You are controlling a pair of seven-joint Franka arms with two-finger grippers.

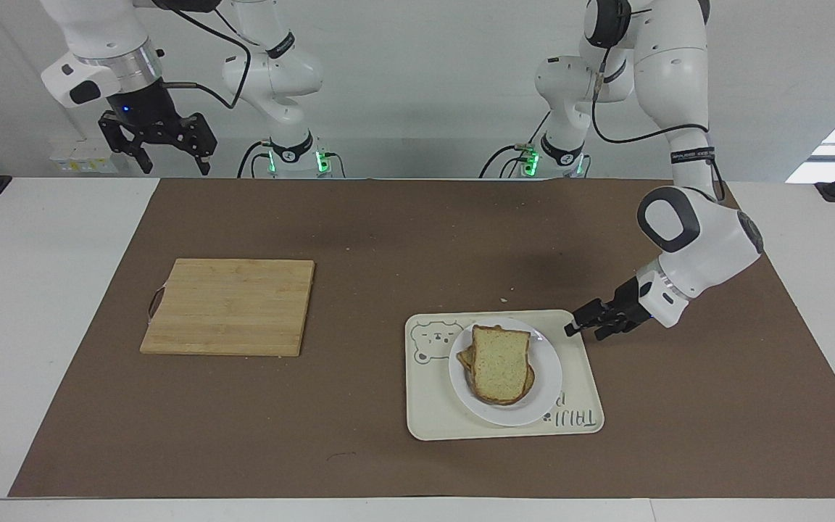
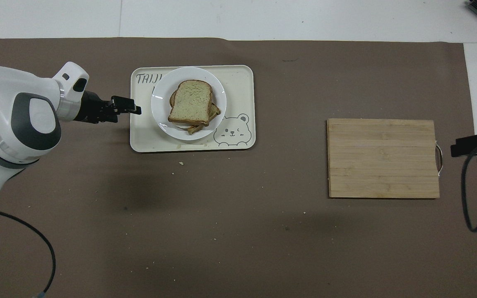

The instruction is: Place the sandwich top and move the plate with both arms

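Fingers (image 1: 571,330) clear of upright-lying sandwich top (image 1: 500,362)

Pale speckled sandwich top (image 1: 501,361), glossy white plate (image 1: 544,391), cream bear-printed tray (image 1: 432,406).
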